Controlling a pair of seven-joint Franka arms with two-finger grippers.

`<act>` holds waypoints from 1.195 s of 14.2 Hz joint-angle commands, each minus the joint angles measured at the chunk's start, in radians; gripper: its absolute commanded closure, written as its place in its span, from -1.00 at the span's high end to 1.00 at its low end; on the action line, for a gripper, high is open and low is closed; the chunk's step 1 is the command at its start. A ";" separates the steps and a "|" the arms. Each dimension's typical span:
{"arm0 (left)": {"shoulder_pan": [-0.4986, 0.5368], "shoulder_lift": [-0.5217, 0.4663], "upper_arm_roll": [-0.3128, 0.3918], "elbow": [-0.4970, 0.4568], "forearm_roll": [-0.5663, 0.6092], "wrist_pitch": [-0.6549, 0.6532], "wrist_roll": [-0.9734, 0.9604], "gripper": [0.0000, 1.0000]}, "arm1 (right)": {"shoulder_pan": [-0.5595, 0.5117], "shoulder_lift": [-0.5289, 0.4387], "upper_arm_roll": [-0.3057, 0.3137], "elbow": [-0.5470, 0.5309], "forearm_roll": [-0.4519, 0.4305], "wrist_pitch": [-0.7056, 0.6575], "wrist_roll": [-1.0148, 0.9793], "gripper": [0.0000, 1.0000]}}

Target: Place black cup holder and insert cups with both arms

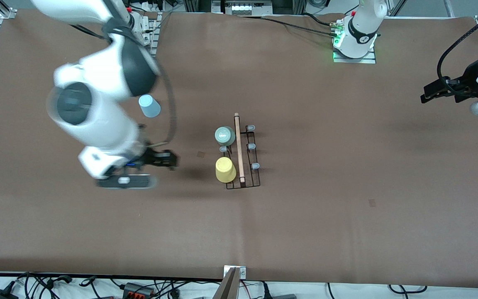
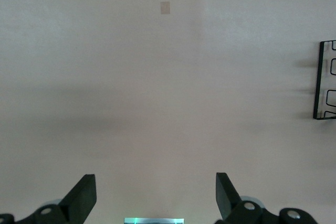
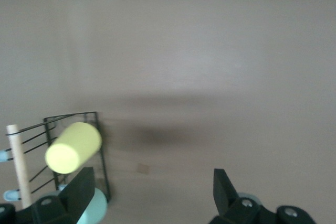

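Blue cup (image 1: 149, 106), upper left of frame: light, rigid, slick; grip sidewall; both end effectors apart, empty.

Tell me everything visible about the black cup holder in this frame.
The black cup holder is a small rectangular rack of thin black wire, standing upright mid-table with a light wooden rod along its top. A mint green cup and a yellow cup sit upside down on pegs on the side toward the right arm; four grey-capped pegs show bare. Neither gripper touches it.
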 commanded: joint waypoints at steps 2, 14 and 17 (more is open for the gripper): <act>0.001 0.010 -0.003 0.022 0.016 -0.011 0.001 1.00 | -0.121 -0.068 0.015 -0.027 -0.015 -0.095 -0.053 1.00; 0.001 0.020 -0.006 0.022 0.071 -0.011 0.000 1.00 | -0.353 -0.368 -0.097 -0.309 -0.001 -0.106 -0.436 1.00; 0.001 0.020 -0.007 0.022 0.071 -0.013 0.000 1.00 | -0.353 -0.420 -0.099 -0.384 0.000 -0.088 -0.433 1.00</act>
